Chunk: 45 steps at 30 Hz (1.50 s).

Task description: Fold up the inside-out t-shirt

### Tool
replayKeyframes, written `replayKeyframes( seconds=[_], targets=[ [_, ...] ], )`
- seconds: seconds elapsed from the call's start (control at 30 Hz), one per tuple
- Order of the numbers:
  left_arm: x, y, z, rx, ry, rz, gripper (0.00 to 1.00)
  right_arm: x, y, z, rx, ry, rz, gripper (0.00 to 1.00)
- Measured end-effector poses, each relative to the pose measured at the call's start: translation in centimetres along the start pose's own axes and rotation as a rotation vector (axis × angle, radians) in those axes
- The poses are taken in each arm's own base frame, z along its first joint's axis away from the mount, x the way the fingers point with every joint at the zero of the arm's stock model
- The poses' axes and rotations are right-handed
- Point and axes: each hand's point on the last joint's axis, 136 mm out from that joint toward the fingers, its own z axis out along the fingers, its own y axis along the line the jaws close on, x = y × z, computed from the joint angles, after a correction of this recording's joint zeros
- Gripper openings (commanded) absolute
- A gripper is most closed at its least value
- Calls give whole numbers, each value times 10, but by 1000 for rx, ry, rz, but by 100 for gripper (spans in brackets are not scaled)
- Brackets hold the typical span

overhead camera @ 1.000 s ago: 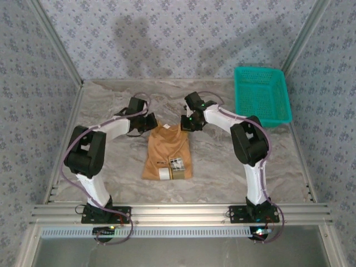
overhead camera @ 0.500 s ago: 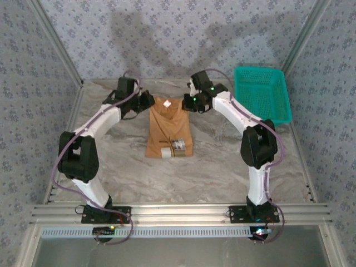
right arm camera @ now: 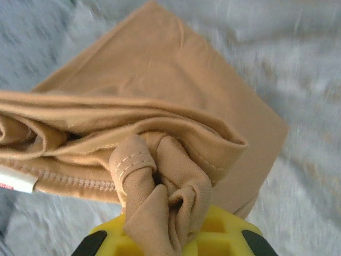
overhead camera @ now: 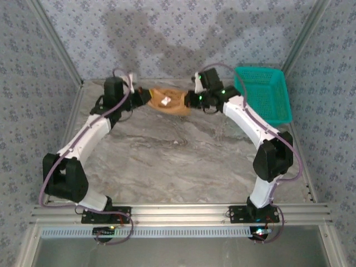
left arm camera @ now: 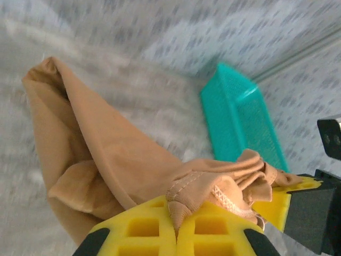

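The orange-tan inside-out t-shirt [overhead camera: 169,100] hangs bunched between both grippers at the back of the table, its small white label [overhead camera: 165,100] facing up. My left gripper [overhead camera: 140,98] is shut on the shirt's left end; in the left wrist view its yellow pads [left arm camera: 144,224] pinch a stitched hem [left arm camera: 184,200], with the rest of the cloth [left arm camera: 90,144] drooping away. My right gripper [overhead camera: 193,99] is shut on the right end; in the right wrist view a wad of seamed fabric [right arm camera: 160,186] is clamped between its yellow pads [right arm camera: 224,234], and the shirt body [right arm camera: 160,74] spreads beyond.
A teal plastic mesh basket [overhead camera: 261,93] stands at the back right of the marble-patterned table [overhead camera: 183,161], close to my right arm. The basket [left arm camera: 240,122] is also seen from the left wrist. Patterned walls and metal frame posts enclose the table.
Both grippers have carried the shirt from the table's middle toward the back and lifted it; it went from lying long and flat to hanging bunched between them.
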Motion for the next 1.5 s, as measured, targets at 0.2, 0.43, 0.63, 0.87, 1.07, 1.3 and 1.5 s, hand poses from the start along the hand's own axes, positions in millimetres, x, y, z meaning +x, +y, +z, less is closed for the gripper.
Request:
replayKeyframes(
  seconds=[0.2,0.43,0.63,0.87,1.07,1.3,1.5],
  targets=[
    [119,65,12,-156,229,-83,0,113,-33,45,76,240,65,0],
    [80,65,32,-195,185,-26,0,72,-39,50,83,157,83,0],
    [67,121,54,-284,197,-103,0,25,-46,89,79,118,80,0],
    [91,164,60,-366,260,-168,0,37,-71,157,100,218,108,0],
    [111,186,61,-431,313,-198,15,39,-76,162,98,266,139,25],
    [87,171,30,-564,278,-139,45,35,-66,125,133,273,134,47],
    [47,84,3,-491,95,-53,35,19,-31,61,87,170,144,19]
  ],
)
